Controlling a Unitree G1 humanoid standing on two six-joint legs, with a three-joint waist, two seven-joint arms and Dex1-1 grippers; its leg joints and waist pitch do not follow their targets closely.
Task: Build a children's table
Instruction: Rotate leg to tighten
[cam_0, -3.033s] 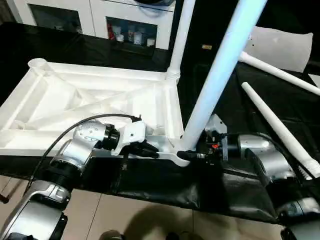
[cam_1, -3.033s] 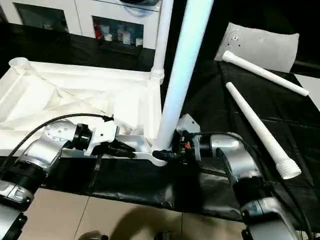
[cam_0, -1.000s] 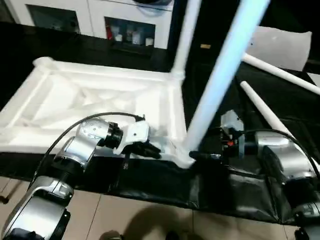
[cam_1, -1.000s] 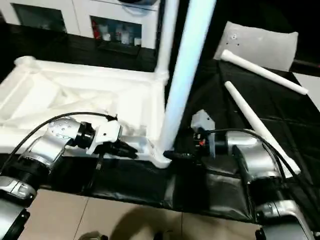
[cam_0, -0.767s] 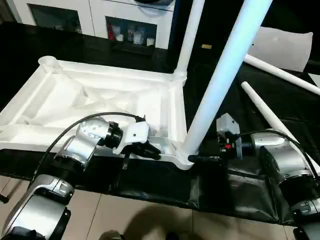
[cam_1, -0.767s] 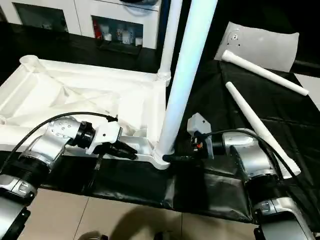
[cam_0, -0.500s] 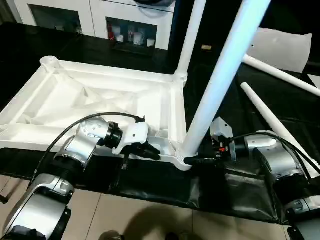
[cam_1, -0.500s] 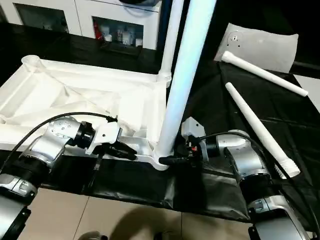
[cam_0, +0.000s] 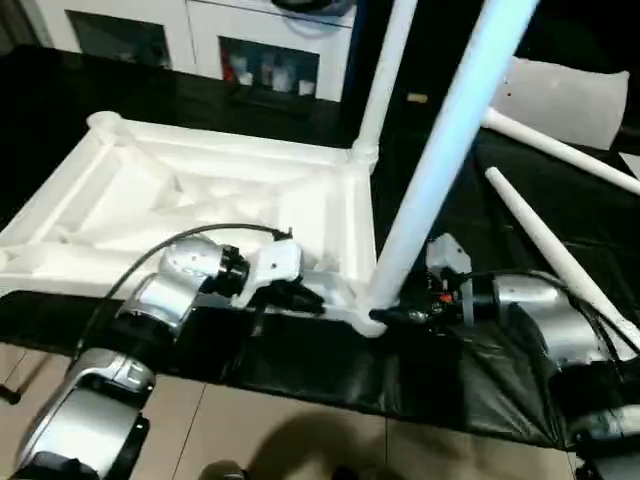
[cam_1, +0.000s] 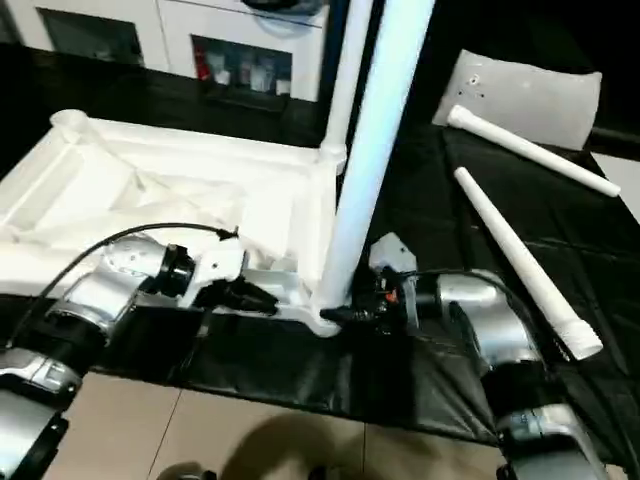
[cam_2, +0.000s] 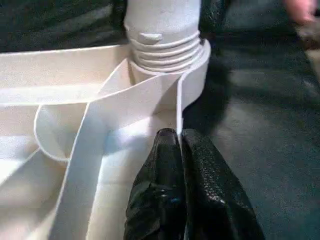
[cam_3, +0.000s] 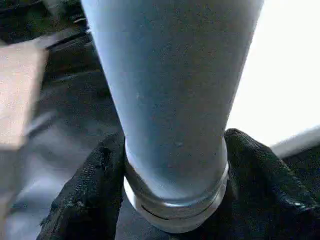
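The right tool (cam_3: 172, 200) is clasping the base of the near leg (cam_0: 440, 170) standing in the tabletop's (cam_0: 200, 210) corner socket at about 5 o'clock. The left tool (cam_2: 180, 165), pressed together, is pinching the tabletop's rim beside it. A far leg (cam_0: 385, 70) is standing at 1 o'clock. Two loose legs (cam_1: 520, 260) are lying on the worktop (cam_0: 480, 370) at 3 o'clock, apparently waiting for fitting.
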